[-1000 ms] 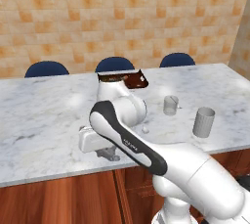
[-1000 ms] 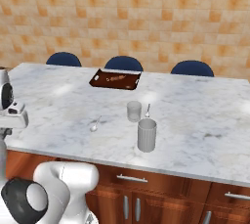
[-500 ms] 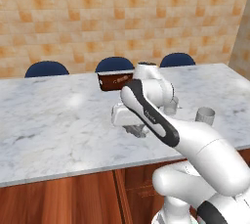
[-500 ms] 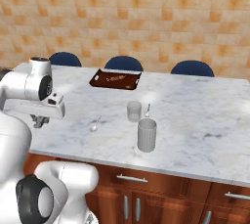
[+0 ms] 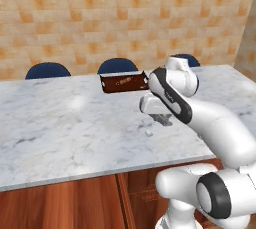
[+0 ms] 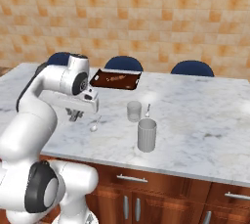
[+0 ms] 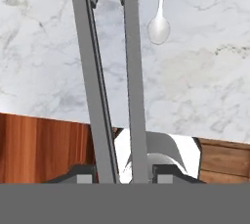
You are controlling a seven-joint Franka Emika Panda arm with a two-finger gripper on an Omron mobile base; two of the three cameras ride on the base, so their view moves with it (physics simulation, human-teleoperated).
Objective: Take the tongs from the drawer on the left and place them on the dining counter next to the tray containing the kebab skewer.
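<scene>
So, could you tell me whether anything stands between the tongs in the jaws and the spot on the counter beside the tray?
Nothing tall does. The tongs are held over bare counter short of the tray. A small spoon lies on the marble below the gripper, and the two cups stand off to the right, outside the path.

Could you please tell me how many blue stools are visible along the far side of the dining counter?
3. One stool stands at the left behind the arm, one in the middle behind the tray, one at the right. More could be hidden beyond the frame.
</scene>
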